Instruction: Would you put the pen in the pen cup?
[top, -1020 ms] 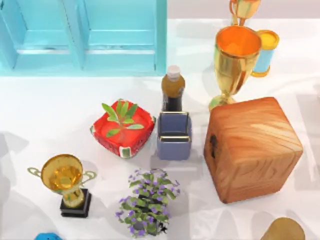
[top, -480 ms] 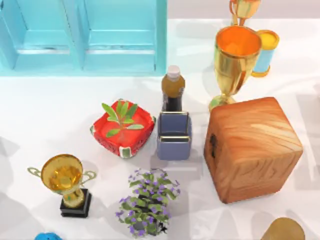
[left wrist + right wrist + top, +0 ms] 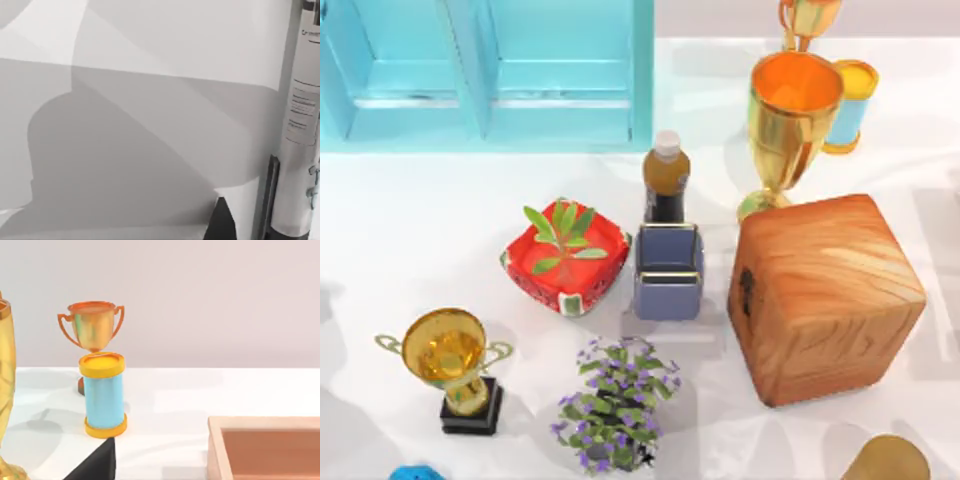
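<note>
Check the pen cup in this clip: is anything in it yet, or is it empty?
Empty. From above, the pen cup stands upright between the red plant pot and the wooden box, and its inside shows bare blue walls.

We see the pen cup (image 3: 668,270) mid-table, w/ a bottle (image 3: 666,178) just behind it & a plant pot (image 3: 566,256) just beside it on the left. Wooden box (image 3: 823,297) sits right of the cup; tall goblet (image 3: 790,125) behind the box. Flower plant (image 3: 616,403) in front of the cup, trophy (image 3: 451,366) at front left. Cabinet (image 3: 488,72) at back left; a canister (image 3: 850,105) just right of the goblet.
</note>
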You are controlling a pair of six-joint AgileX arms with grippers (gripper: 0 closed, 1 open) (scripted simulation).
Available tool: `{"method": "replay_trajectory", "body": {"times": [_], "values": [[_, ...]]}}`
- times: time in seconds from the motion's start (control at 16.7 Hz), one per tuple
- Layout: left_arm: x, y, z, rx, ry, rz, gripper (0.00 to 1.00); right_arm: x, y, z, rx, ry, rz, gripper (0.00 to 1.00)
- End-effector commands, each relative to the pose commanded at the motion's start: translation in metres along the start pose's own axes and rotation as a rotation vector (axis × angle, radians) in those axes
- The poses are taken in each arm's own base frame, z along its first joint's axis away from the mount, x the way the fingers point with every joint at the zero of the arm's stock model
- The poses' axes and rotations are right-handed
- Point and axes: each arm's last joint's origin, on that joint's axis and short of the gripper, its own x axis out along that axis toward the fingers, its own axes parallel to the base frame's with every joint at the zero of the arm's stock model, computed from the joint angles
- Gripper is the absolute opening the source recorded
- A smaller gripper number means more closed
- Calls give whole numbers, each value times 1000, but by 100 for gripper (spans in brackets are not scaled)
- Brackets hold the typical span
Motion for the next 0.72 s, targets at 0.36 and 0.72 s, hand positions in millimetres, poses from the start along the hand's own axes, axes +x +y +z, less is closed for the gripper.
{"method": "replay_trajectory", "body": {"times": [0.36, 0.72], "values": [[0, 0, 0, 0, 0, 0, 0, 0, 0, 0, 0, 0, 0, 100], [0, 0, 0, 0, 0, 0, 0, 0, 0, 0, 0, 0, 0, 100]]}}
